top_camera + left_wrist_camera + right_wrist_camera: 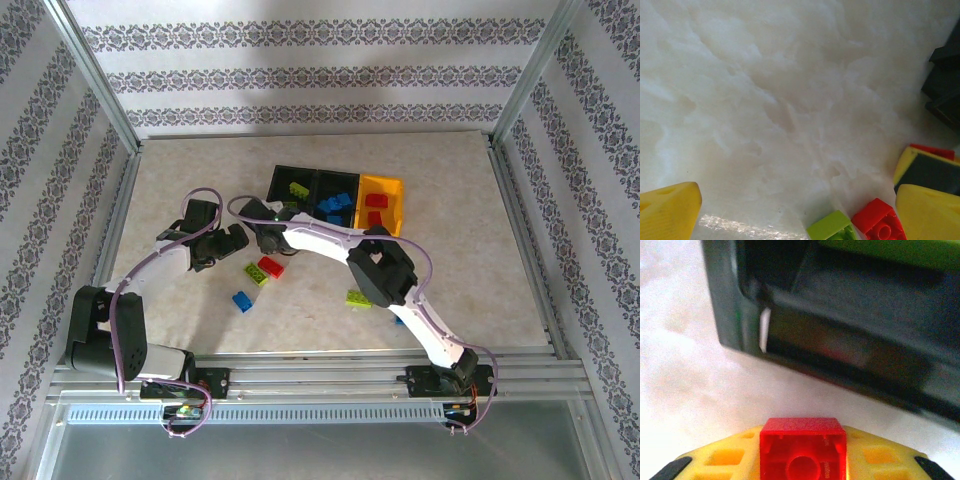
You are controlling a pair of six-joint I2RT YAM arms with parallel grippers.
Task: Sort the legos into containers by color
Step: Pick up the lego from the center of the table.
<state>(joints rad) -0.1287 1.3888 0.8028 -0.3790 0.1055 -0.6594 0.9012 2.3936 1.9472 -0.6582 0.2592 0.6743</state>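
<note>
In the right wrist view, my right gripper (803,456) is closing on a red lego (803,447), hollow underside facing the camera, just in front of a black container (840,340) that holds a lime lego (900,250). From above, the right gripper (262,236) is near the front left corner of the containers: two black bins (292,185) (335,195) and a yellow-orange bin (382,200). My left gripper (226,246) (800,215) stands open over the table. A lime lego (832,227) and a red lego (880,225) lie near its right fingertip (927,212).
Loose on the table lie a lime lego (257,272), a red lego (270,266), a blue lego (242,301) and another lime lego (359,297) under the right arm. Aluminium frame rails (520,230) border the table.
</note>
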